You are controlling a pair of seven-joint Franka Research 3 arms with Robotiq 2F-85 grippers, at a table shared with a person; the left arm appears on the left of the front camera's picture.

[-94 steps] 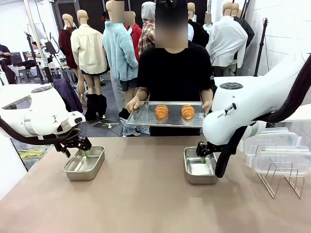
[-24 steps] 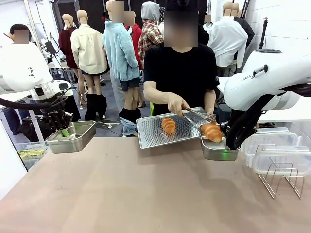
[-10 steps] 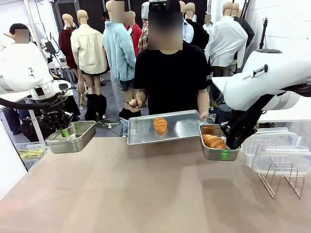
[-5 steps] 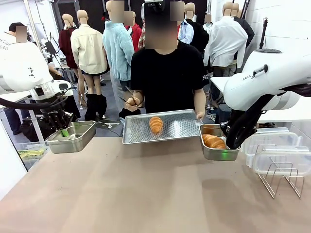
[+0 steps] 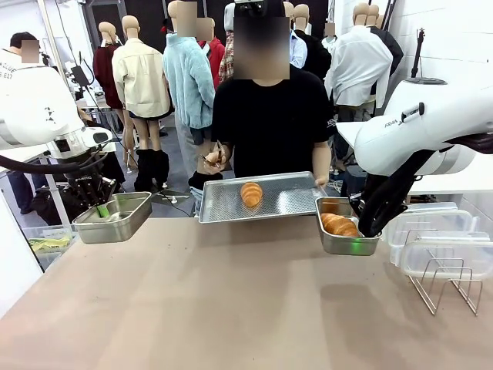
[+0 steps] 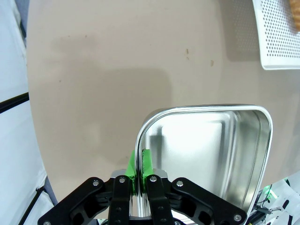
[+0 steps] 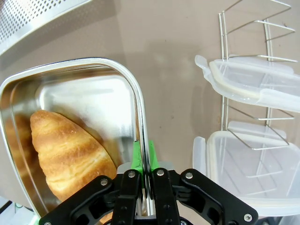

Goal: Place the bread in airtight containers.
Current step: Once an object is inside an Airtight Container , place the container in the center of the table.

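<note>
The left gripper was clamped tight on the thin short wall of an empty steel tin. It held the tin up above the brown table. The right gripper was clamped the same way on the wall of the other tin. One roll of bread lay inside that tin, against one end. The second roll lay near the middle of a flat tray with little holes. A person held the tray by one hand, and its corner was just beside the right tin. The person's other hand was up by the chest with something thin in it, maybe tongs.

The bread looked light, soft and flaky. A hard squeeze would likely squash it or break off crumbs. The best place to take it seemed to be across its fat middle, with a gentle pinch. The pointed ends looked thinner and might snap.

The tins looked stiff, smooth and a bit slippery. Each hung from just one wall, so it could tip if a roll dropped in hard. A roll seemed too light to pull a tin loose.

Clear plastic lids lay by a wire rack, near the right tin. They looked bendy and would likely need a firm press all round the rim.
</note>
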